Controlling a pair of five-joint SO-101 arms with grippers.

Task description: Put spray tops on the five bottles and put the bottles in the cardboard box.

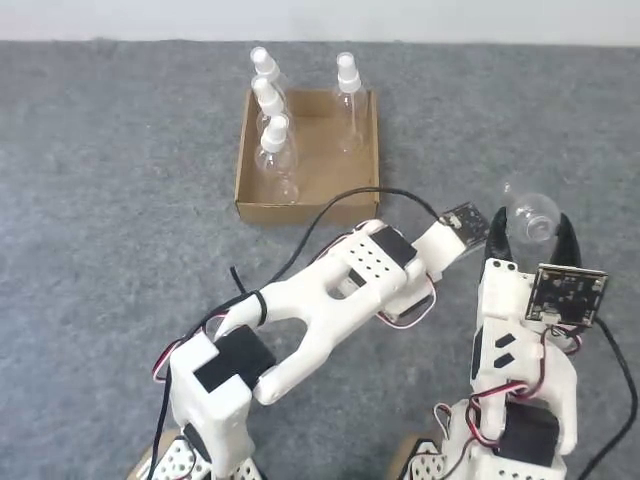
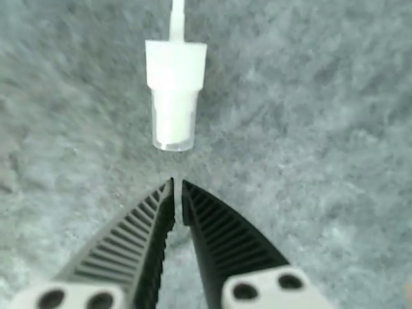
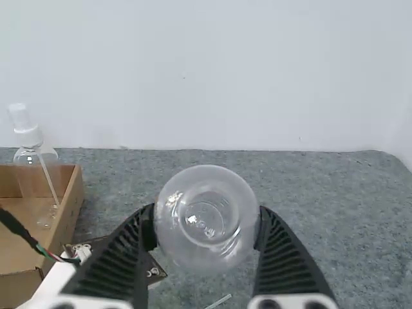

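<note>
The cardboard box (image 1: 305, 212), far centre, holds four upright bottles (image 1: 275, 150), each with its top on. To its right, the right gripper (image 1: 531, 226) clasps the fifth bottle (image 1: 535, 208). The left gripper (image 2: 177, 185), clenched on nothing, points at a loose spray top (image 2: 174, 96) lying on the carpet (image 1: 100, 200)

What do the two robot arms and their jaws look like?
Both arms are white plastic shells with black motor blocks. The left arm carries a looping black cable; the right arm has red and white wires. The jaws are black, ribbed and tapering to points.
</note>
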